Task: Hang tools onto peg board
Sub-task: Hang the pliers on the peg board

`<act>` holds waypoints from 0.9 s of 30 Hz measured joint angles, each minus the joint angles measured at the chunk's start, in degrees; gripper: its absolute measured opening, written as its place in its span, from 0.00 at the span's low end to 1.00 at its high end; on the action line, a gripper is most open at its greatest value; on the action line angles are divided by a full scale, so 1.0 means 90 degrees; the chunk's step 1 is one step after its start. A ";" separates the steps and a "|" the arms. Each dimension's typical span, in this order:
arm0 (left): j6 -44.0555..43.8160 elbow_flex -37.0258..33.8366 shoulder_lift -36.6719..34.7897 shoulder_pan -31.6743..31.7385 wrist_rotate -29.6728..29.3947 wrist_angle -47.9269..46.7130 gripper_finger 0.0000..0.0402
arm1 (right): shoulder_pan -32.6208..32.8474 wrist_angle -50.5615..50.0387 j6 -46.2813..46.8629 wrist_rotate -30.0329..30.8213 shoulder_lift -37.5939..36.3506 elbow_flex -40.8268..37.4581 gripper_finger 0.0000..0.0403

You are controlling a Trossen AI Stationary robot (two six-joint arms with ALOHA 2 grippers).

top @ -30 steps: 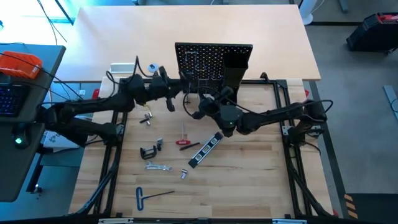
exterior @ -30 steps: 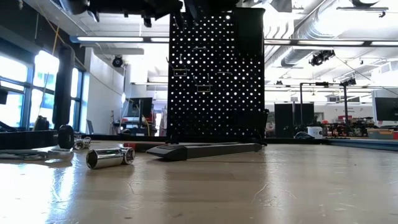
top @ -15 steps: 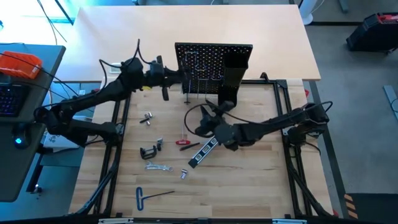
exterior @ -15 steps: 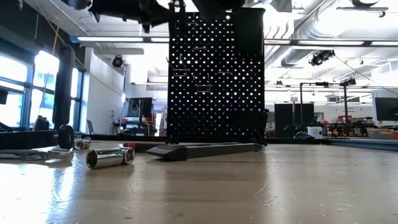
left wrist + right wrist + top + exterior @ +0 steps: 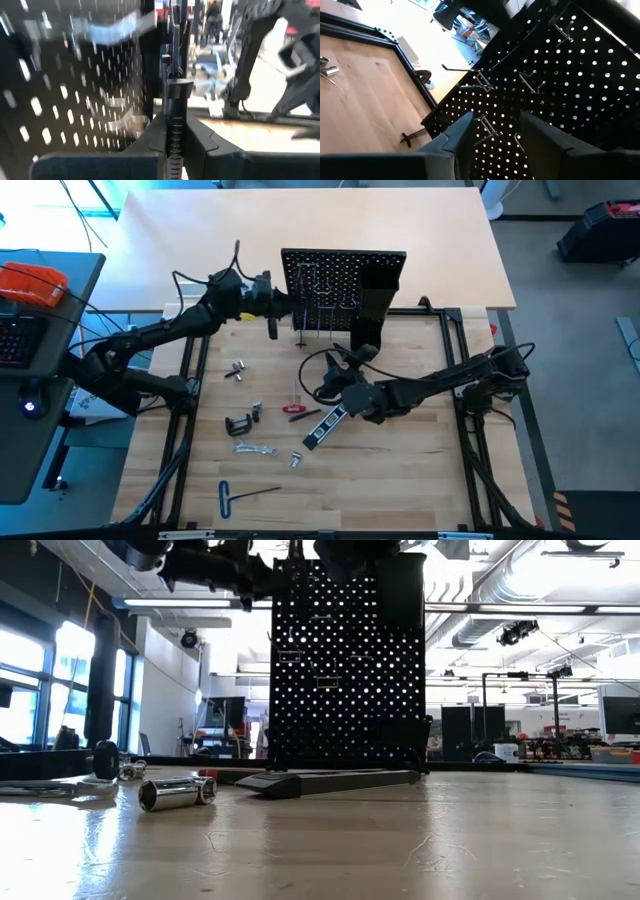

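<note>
The peg board (image 5: pixel 330 280) stands upright at the table's far side, with metal hooks (image 5: pixel 482 82) and a tall black box holder (image 5: pixel 378 295). My left gripper (image 5: pixel 280 315) is up in front of the board's left part, shut on a slim black tool (image 5: pixel 175 90), the pliers as far as I can tell. My right gripper (image 5: pixel 335 375) is open and empty, nearer than the board and facing it (image 5: pixel 560 75). A red-handled screwdriver (image 5: pixel 293 408), black-and-silver bar (image 5: pixel 330 423), black C-clamp (image 5: pixel 238 424), silver wrench (image 5: pixel 253 447) and blue T-handle hex key (image 5: pixel 235 495) lie flat on the table. My left gripper pinches the black tool between its two fingers on its flat sides (image 5: pixel 172 127). The fingers come level from the table's left. The tool stands edge-on beyond the fingertips, lifted clear of the table, right beside the peg board's face (image 5: pixel 75 90).
A silver socket (image 5: pixel 295 459) and small metal bits (image 5: pixel 235 370) lie among the tools; the socket also shows in the low view (image 5: pixel 178 792). A black frame rail (image 5: pixel 190 380) runs along the table's left and right sides. Bare wood lies right of the bar.
My left gripper has sunk slightly and gone toward the far edge with the black tool, up to the peg board's face. My right gripper has drawn back from the board toward the near edge.
</note>
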 joint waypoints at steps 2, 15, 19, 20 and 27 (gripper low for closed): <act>-0.0019 0.0015 -0.0053 0.0001 0.0009 0.0116 0.06 | 0.0000 -0.0064 0.0070 -0.0002 0.0000 0.0000 0.37; 0.0053 0.0084 -0.0056 0.0038 0.0017 0.0041 0.06 | -0.0032 -0.0424 0.0390 0.0000 0.0000 0.0000 0.37; 0.0076 0.0206 -0.0054 0.0089 0.0002 -0.0098 0.06 | -0.0032 -0.0424 0.0390 0.0000 0.0000 0.0000 0.37; 0.0107 0.0248 -0.0053 0.0109 0.0000 -0.0176 0.06 | -0.0032 -0.0424 0.0392 0.0000 0.0000 0.0000 0.37; 0.0187 0.0324 -0.0051 0.0144 -0.0007 -0.0486 0.06 | -0.0032 -0.0424 0.0392 -0.0002 0.0000 0.0000 0.37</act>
